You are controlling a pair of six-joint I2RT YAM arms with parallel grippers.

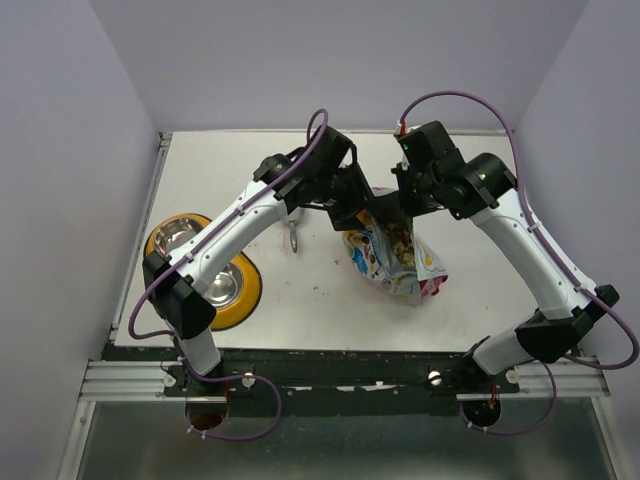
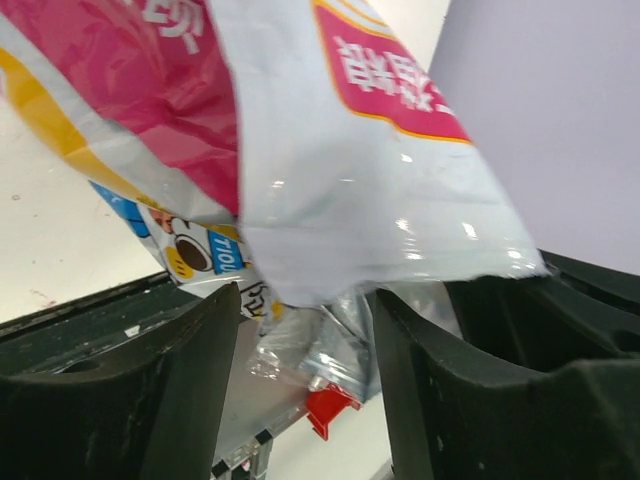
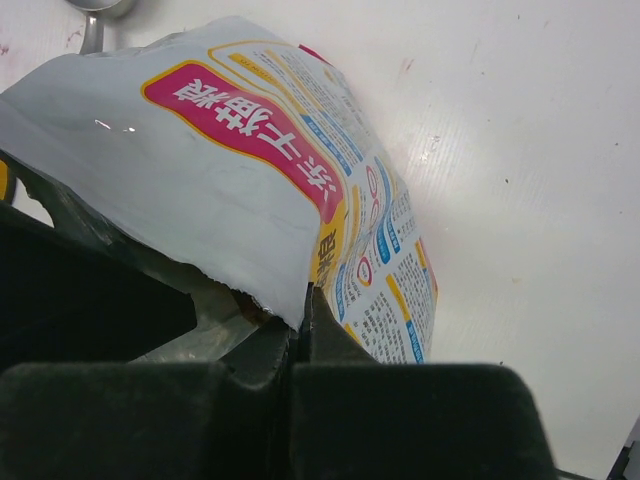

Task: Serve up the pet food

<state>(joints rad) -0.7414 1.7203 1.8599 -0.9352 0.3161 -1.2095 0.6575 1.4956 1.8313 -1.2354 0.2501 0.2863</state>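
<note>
Two arms meeting over matte white table (image 1: 330, 315). Left side: yellow plastic double-bowl feeder (image 1: 250, 295), shiny steel bowls. Mid-table: crinkled glossy white-and-pink printed plastic bag (image 1: 398, 270), mouth torn open (Chinese lettering on the pink label). Right gripper (image 3: 300, 325) pinched together on torn bag rim. Left gripper (image 2: 305, 335) parted, bag edge hanging between. Silver metal scoop (image 1: 293, 238) beside bag. Inside bag mouth: small brown kibble pellets (image 1: 401, 238), heaped.

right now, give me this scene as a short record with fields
bag: on the table, mouth open, top edge lifted
pet food: visible inside the bag mouth
left pincer: open, bag edge between its fingers
right pincer: shut on the bag edge
feeder: yellow, left side of the table, no food seen in its bowls
scoop: on the table, not held
</note>
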